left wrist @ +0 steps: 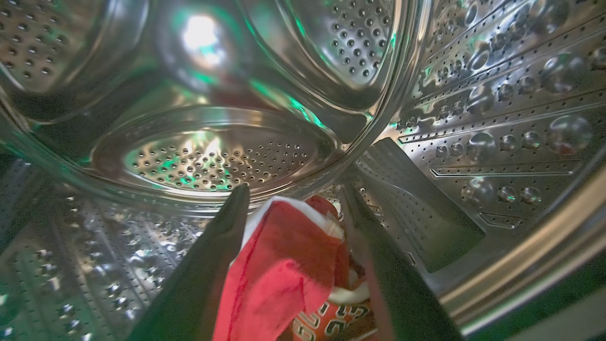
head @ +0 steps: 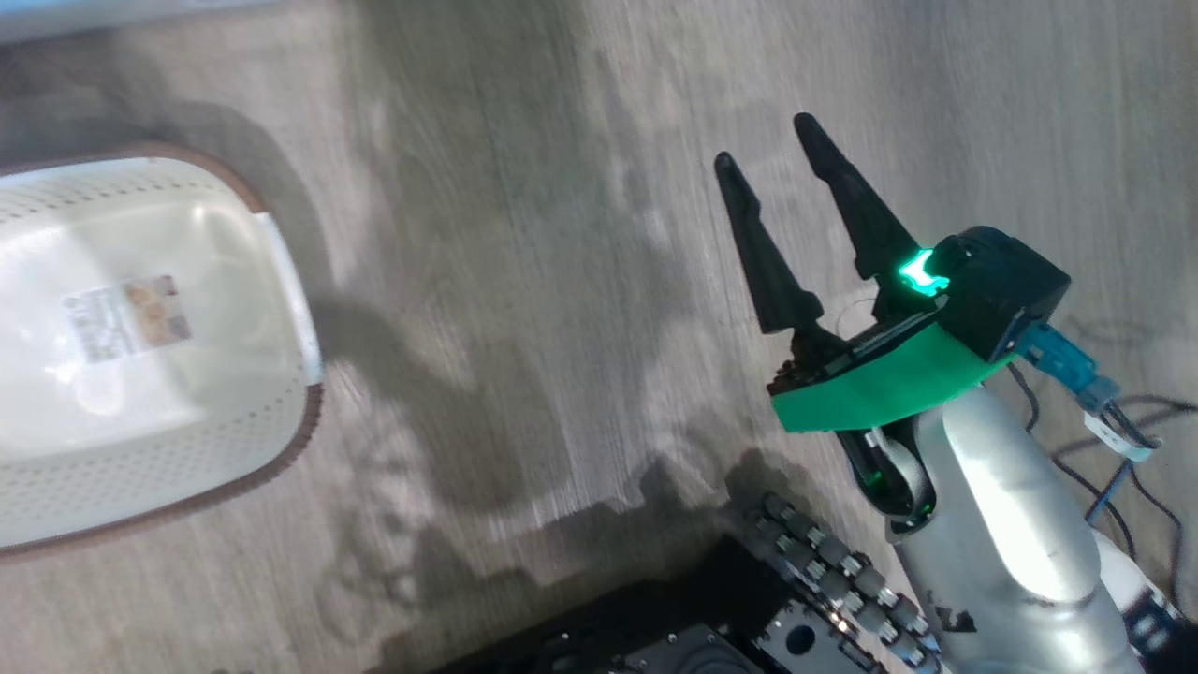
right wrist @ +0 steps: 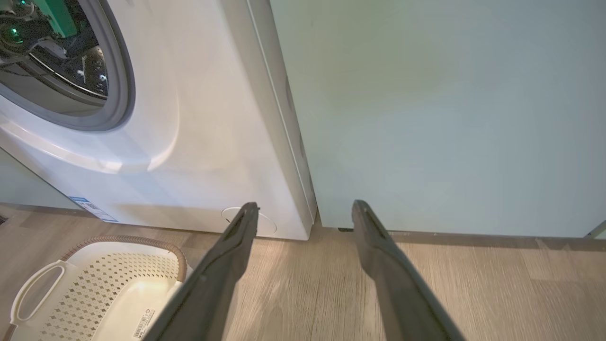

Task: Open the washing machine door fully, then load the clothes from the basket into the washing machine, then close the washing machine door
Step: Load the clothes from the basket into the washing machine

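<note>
**Red garment may snag on the way out**

The left gripper (left wrist: 293, 194) is deep in the washing machine's steel drum (left wrist: 213, 161), its fingers spread wide. The clothes (left wrist: 284, 270) sag loosely between them, resting against one finger. If the fabric clings to that finger, withdrawing the arm could probably drag it back over the drum's lip. A trailing hem there could later jam the door.

The drum holds the red-and-white garments on its lower wall. The basket (head: 309, 412) holds no clothes, and the label on its base is uncovered. It sits on the wooden floor (head: 562, 281) before the washing machine (right wrist: 189, 142). The right gripper (head: 766, 142) hangs open and holds nothing.
</note>
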Robot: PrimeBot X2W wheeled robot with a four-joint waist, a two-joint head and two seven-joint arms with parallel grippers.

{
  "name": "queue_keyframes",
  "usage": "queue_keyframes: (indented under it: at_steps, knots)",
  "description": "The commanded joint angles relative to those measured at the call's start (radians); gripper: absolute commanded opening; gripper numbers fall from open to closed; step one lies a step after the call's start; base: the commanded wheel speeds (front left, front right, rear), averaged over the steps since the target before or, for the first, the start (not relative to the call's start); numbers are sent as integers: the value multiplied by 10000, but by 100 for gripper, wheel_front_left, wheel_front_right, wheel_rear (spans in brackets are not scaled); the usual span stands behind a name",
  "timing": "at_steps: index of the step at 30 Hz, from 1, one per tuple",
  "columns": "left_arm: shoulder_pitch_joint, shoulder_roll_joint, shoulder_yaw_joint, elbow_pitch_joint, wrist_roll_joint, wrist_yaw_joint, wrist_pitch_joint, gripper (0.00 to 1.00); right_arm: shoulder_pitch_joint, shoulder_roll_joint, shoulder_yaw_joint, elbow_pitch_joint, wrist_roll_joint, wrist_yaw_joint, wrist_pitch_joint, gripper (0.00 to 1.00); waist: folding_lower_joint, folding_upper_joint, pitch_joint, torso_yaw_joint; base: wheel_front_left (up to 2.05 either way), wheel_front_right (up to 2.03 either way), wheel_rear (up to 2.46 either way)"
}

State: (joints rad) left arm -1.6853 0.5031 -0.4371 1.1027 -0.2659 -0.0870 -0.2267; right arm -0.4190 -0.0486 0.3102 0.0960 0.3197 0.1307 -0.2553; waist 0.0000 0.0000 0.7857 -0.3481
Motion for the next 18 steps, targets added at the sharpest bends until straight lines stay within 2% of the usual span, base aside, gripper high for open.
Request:
queue_keyframes:
  at_steps: [1,12,18]
  knots:
    - [24,230,69,-142,-103,-98,-113,100,359,-16,44,-192,-125,0,-65,100,0,0,-399,342,0,0,0]
    - [1757,-435,-62,304,-893,-413,-337,100,635,-16,-460,105,-757,0,-65,100,0,0,-2066,1233,0,0,0]
    - [3434,-811,-28,-297,-1460,-432,-347,100,968,-16,-690,281,-995,0,-65,100,0,0,-3178,1656,0,0,0]
